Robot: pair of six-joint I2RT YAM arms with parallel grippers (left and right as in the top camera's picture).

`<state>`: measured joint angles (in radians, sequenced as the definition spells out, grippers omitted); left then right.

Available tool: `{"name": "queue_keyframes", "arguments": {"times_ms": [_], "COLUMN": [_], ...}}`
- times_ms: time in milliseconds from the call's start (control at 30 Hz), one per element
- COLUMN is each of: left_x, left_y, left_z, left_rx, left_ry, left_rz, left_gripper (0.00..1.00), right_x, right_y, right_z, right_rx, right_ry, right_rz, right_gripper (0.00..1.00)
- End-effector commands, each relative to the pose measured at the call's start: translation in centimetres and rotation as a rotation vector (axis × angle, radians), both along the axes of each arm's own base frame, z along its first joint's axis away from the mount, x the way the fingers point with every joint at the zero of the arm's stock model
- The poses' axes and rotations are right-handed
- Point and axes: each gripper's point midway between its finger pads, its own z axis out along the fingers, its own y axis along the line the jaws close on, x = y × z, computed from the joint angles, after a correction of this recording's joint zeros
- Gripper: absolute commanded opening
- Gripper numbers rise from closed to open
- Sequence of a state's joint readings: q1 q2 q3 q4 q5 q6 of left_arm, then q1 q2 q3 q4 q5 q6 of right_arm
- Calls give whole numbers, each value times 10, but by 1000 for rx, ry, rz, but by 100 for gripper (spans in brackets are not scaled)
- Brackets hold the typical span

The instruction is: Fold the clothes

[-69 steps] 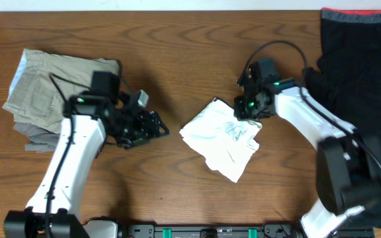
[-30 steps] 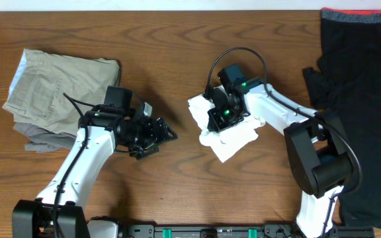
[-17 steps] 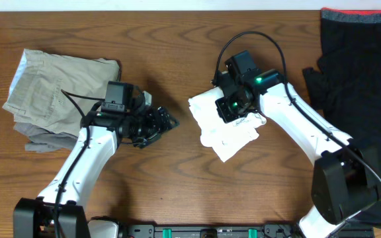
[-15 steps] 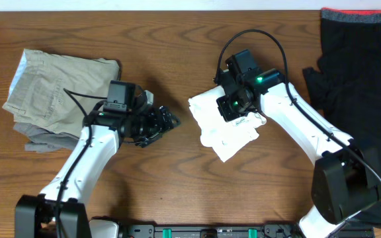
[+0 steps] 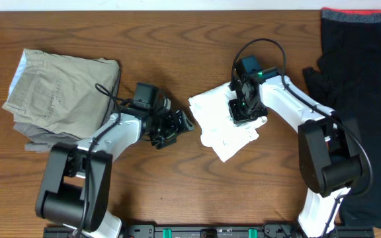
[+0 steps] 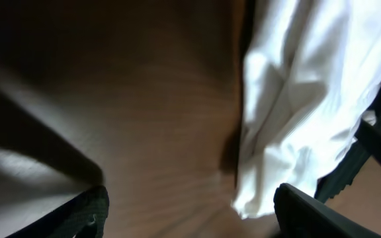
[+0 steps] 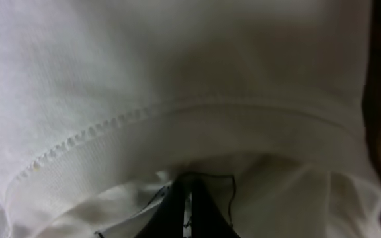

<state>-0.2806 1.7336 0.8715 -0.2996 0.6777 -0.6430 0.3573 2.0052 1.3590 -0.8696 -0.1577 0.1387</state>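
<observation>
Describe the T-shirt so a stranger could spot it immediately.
On the wooden table, look just right of centre. The T-shirt lies there in a small crumpled bundle. It is the only white item: the trousers at far left are khaki, the garment at far right black.
</observation>
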Motion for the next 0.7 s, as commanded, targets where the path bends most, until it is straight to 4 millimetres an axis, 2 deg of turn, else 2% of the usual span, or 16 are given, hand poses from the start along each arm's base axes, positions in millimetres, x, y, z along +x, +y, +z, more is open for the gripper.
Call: {"name": "queue_keyframes", "arguments": {"times_ms": [0, 133, 200, 400, 500, 667], "left_x": [3, 7, 5, 8, -4, -20], "left_y": [-11, -7, -11, -46, -56, -71], "left_z": [-3, -23, -33, -49, -62, -72], "left_rx": [-17, 69, 53, -131, -142, -121], "left_ry": [0, 4, 35, 94, 145, 167], "left_rz": [8, 39, 41, 23, 2, -45], "left_gripper": [82, 83, 83, 82, 82, 82], "right_x": [-5, -5, -5, -5, -4, -4], "right_y": [3, 3, 3, 3, 4, 4], "right_z": [-8, -8, -8, -8, -8, -8], "right_rx": [26, 29, 28, 28, 30, 30], "right_ry": [38, 43, 42, 43, 38, 38], "right_rz": [2, -3, -3, -2, -2, -1], "right_gripper": [5, 5, 5, 5, 5, 5]}}
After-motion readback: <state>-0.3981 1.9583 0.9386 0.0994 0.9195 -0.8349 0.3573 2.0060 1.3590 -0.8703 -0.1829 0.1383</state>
